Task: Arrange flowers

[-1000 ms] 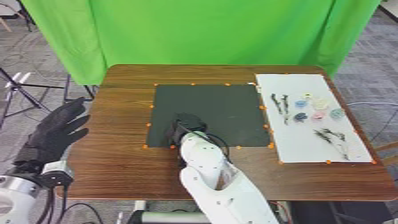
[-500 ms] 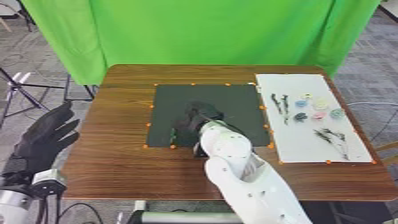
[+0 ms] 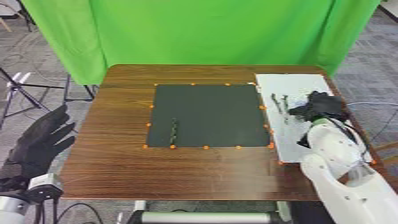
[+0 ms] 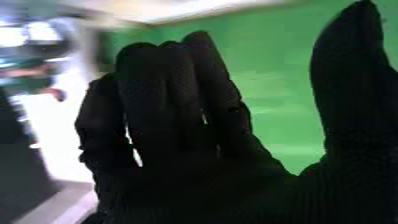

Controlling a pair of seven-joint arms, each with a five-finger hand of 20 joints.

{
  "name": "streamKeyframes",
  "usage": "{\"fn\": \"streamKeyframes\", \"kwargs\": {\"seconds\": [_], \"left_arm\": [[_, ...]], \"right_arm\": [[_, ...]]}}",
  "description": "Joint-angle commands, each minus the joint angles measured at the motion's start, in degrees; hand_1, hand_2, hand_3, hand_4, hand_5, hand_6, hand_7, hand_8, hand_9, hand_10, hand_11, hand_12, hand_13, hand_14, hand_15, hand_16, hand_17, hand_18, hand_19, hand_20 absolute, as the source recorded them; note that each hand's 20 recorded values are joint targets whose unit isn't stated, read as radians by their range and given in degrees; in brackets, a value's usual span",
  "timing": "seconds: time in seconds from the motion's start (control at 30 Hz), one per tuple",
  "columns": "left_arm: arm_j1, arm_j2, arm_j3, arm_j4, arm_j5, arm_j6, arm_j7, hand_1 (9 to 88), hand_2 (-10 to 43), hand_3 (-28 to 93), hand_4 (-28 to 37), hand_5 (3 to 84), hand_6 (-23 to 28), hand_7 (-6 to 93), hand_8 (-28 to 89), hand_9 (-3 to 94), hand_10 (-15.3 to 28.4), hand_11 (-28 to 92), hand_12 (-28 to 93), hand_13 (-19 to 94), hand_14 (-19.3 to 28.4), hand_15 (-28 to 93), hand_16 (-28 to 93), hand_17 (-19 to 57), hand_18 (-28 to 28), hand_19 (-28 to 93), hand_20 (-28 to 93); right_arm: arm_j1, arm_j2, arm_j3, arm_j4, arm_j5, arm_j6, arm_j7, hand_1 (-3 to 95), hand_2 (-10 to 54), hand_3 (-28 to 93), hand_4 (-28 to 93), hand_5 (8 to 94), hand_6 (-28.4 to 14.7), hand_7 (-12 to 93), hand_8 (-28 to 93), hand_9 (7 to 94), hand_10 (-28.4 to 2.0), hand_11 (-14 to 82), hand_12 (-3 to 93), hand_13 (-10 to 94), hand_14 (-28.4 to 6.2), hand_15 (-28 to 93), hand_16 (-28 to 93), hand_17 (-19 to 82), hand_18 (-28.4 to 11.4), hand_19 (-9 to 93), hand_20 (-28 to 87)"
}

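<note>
My right hand is over the right part of the white board, covering most of the flower heads. In the right wrist view the hand is partly open, its fingers curled and thumb apart, holding nothing. One dark green stem lies upright near the lower left of the black mat. Two thin stems lie on the left part of the white board. My left hand stays off the table's left side with fingers extended.
Orange markers line the edges of the mat and board. A green curtain hangs behind the brown table. A tripod stands on the floor at the left.
My right arm has swung from the black mat to the white board at the right. The stem on the mat is now uncovered. The left hand has shifted slightly.
</note>
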Motion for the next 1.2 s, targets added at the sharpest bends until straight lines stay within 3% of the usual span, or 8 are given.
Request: {"fn": "streamKeyframes", "kwargs": {"seconds": [0.03,0.17,0.43,0.63,0.7,0.83,0.97,1.2], "left_arm": [[1.81,-1.01,-1.02,-1.07,1.45,0.49,-0.48,23.8,-3.3,70,-27.7,19.3,0.3,21.7,-11,18.0,8.6,8,21,12,11.8,16,7,-12.4,18.0,34,9],[1.63,-1.48,-0.99,-1.10,1.68,0.33,-0.64,23.8,-3.3,70,-27.7,19.3,0.3,21.7,-11,18.0,8.6,8,21,12,11.8,16,7,-12.4,18.0,33,9],[1.20,-1.61,-1.03,-1.02,1.84,0.03,-0.95,23.8,-3.3,70,-27.7,19.2,0.4,21.8,-11,17.9,8.6,8,21,12,11.8,16,7,-12.5,18.0,33,9],[1.51,-1.78,-1.24,-1.05,1.80,-0.08,-0.91,23.8,-3.3,70,-27.6,19.2,0.4,21.8,-11,17.9,8.6,8,21,12,11.8,16,7,-12.5,18.0,33,9],[1.42,-1.57,-1.15,-1.03,1.73,0.04,-1.06,23.9,-3.3,70,-27.6,19.2,0.4,21.7,-11,17.9,8.6,8,21,12,11.8,16,7,-12.6,18.1,33,9],[1.22,-1.41,-0.93,-0.89,1.68,0.07,-1.11,23.8,-3.3,70,-27.7,19.2,0.4,21.7,-11,17.9,8.6,8,21,12,11.8,16,7,-12.6,18.1,33,9],[0.99,-1.14,-0.76,-0.68,1.53,0.22,-1.29,23.9,-3.3,70,-27.7,19.2,0.4,21.5,-11,17.9,8.6,8,21,12,11.8,16,7,-12.6,18.1,33,9],[1.33,-1.28,-1.10,-0.80,1.47,0.18,-1.35,23.9,-3.2,70,-27.8,19.3,0.4,21.5,-11,17.9,8.6,8,21,12,11.8,16,7,-12.7,18.1,34,9]], "right_arm": [[-11.00,5.64,8.71,-1.21,2.46,-2.23,2.01,25.2,-9.5,64,-28,42.2,-10.7,45,-17,41.3,-20.9,57.4,40.6,44,-15.5,76,23,20,-21.9,80,48],[-14.09,5.37,10.86,-3.05,2.53,-3.18,3.13,27.4,-9.5,53,-28,40.0,-12.8,40,-14,37.4,-22.5,56.0,40.8,40,-16.9,75,20,18,-22.8,78,50],[-17.78,5.64,14.64,-4.59,5.40,-11.23,5.17,26.1,-9.5,57,-28,41.3,-13.1,37,-13,37.7,-22.6,55.8,40.9,41,-17.1,75,20,17,-23.2,77,51],[-20.59,5.74,16.41,-4.72,4.91,-10.56,5.39,23.4,-9.5,63,-28,43.0,-12.5,38,-12,39.9,-22.1,56.2,40.7,42,-16.5,75,20,17,-23.1,76,51],[-20.92,5.78,15.66,-4.19,3.89,-8.03,4.75,22.3,-9.5,69,-28,45.1,-11.1,40,-13,43.1,-20.9,56.8,40.6,45,-15.4,75,21,18,-23.1,77,51],[-21.66,5.08,14.76,-3.26,1.87,-4.33,0.47,28.0,-9.5,78,-28,54.7,-5.0,48,-15,55.4,-14.7,58.1,40.6,56,-11.8,74,26,22,-23.3,79,51],[-22.19,4.18,14.16,-1.55,-0.52,-0.93,-4.40,40.5,-9.5,74,-28,60.3,-1.1,52,9,65.1,-11.5,56.4,44.4,65,-9.2,74,29,25,-22.1,80,49],[-23.62,3.72,14.95,-1.20,-0.01,0.40,-8.40,46.1,-7.5,78,-28,66.3,0.8,55,13,71.6,-10.1,54.1,55.1,69,-9.3,78,32,28,-21.5,82,49]]}}
